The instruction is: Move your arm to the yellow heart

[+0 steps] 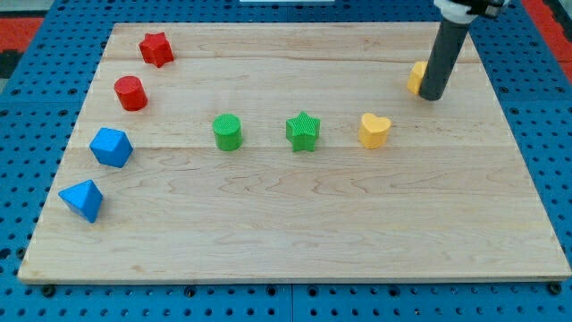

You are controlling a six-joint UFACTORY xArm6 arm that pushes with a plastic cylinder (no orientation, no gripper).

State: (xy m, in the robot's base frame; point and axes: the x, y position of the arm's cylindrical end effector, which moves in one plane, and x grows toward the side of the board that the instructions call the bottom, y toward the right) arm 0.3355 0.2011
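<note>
Camera view: our tip (433, 96) rests on the tabletop (295, 224) at the view's upper right, touching a partly hidden yellow block (416, 77). We have no tool, only a rod. Our target, the yellow heart (374, 130), lies nearby toward the lower left, beside the green star (303, 131).

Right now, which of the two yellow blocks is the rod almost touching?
The yellow block at the view's top right, partly hidden behind my tip; its shape can't be made out. The yellow heart sits apart, lower left, beside the green star.
</note>
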